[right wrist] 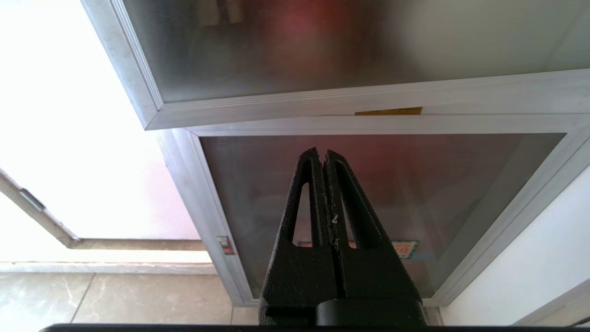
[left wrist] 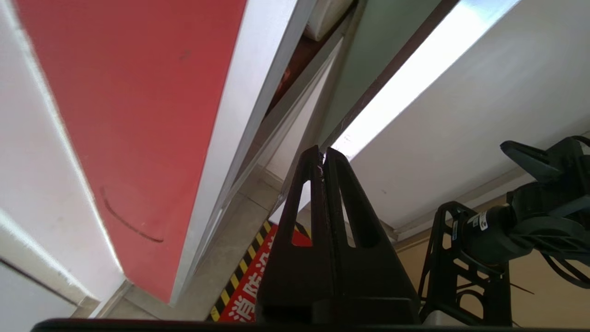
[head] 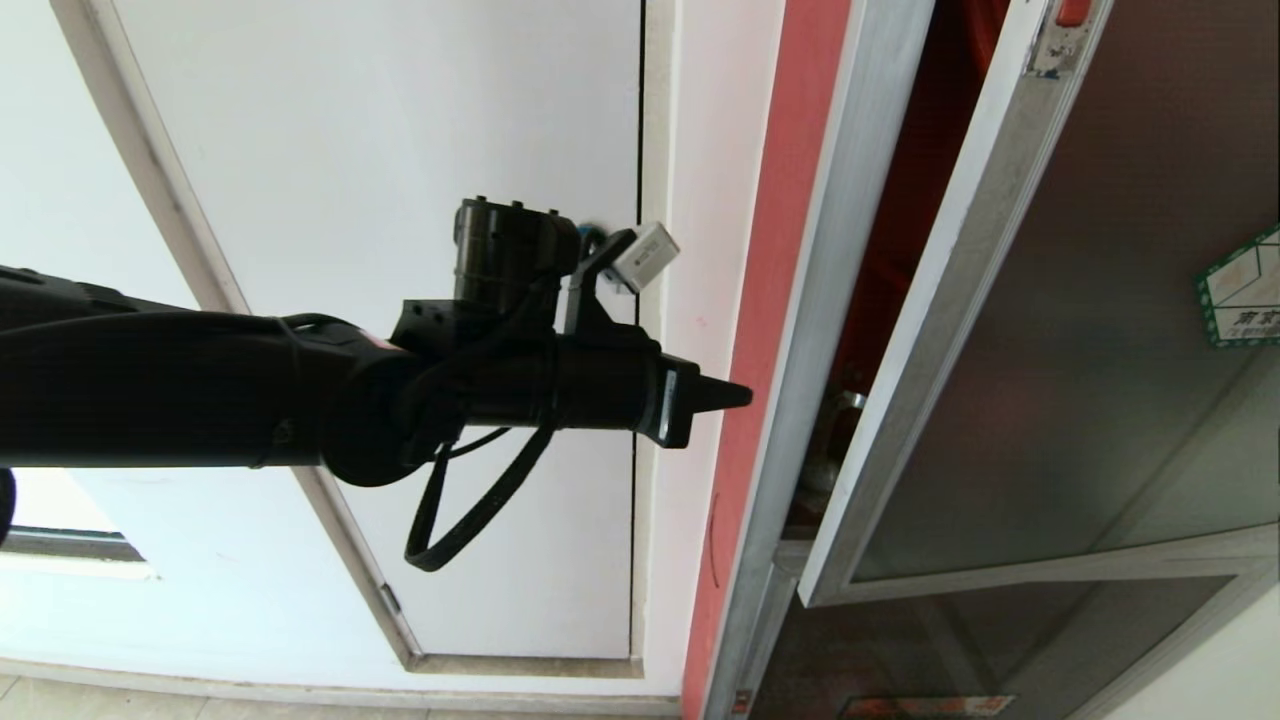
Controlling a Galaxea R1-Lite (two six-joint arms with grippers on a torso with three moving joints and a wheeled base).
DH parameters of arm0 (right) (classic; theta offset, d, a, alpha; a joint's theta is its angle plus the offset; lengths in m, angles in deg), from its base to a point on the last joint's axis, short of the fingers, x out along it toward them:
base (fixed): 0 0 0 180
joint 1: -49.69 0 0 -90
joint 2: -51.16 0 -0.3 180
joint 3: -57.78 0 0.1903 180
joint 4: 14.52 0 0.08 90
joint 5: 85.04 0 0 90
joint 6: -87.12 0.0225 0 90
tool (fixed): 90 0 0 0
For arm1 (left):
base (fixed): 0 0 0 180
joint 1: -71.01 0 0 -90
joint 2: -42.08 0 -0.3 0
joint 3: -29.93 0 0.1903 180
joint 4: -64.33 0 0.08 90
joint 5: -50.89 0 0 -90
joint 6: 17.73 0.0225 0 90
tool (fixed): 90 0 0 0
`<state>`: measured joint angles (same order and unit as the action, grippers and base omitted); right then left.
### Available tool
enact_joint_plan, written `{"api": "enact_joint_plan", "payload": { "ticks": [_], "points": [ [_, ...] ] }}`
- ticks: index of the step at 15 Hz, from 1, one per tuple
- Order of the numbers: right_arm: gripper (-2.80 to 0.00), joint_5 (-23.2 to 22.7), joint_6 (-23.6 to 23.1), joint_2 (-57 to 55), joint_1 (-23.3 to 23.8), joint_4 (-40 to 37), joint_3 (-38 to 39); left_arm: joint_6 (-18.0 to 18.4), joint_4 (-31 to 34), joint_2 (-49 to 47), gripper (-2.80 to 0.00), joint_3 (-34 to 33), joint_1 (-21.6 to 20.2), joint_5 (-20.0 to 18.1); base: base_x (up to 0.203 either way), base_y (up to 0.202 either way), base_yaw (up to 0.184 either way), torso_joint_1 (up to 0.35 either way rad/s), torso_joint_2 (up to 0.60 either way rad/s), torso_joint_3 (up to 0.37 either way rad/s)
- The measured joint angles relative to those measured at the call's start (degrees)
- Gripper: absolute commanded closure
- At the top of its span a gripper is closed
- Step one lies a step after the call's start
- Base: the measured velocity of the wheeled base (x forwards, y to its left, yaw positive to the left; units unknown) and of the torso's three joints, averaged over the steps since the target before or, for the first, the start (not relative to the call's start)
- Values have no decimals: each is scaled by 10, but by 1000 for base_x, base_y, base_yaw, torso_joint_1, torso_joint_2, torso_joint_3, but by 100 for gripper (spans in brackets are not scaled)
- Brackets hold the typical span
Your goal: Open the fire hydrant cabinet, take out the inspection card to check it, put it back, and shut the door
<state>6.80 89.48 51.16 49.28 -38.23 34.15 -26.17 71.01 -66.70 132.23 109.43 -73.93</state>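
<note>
Door [head: 1050, 330] ajar, left claw [head: 745, 396] closed beside

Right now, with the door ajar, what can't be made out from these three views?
- Inspection card: not visible in any view; the head view shows only a dark gap behind the door of the fire hydrant cabinet.
- Hexagonal sticker: cut off by the head view's right edge.
- Lower glass panel: contents hidden by tint and the shut right gripper.

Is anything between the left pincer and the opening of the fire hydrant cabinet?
Nothing visible. The left pincer, shut, sits before the cabinet's red side; the door is swung open.
</note>
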Motion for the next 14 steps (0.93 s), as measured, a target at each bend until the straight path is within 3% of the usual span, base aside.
{"api": "enact_joint_plan", "payload": {
  "ticks": [9, 14],
  "points": [
    [0, 0, 0, 0, 0, 0, 0, 8, -1, -90, 0, 74, 49, 6, 0, 0, 0, 0, 0, 0],
    [0, 0, 0, 0, 0, 0, 0, 8, -1, -133, 0, 116, 50, 9, 0, 0, 0, 0, 0, 0]
  ]
}}
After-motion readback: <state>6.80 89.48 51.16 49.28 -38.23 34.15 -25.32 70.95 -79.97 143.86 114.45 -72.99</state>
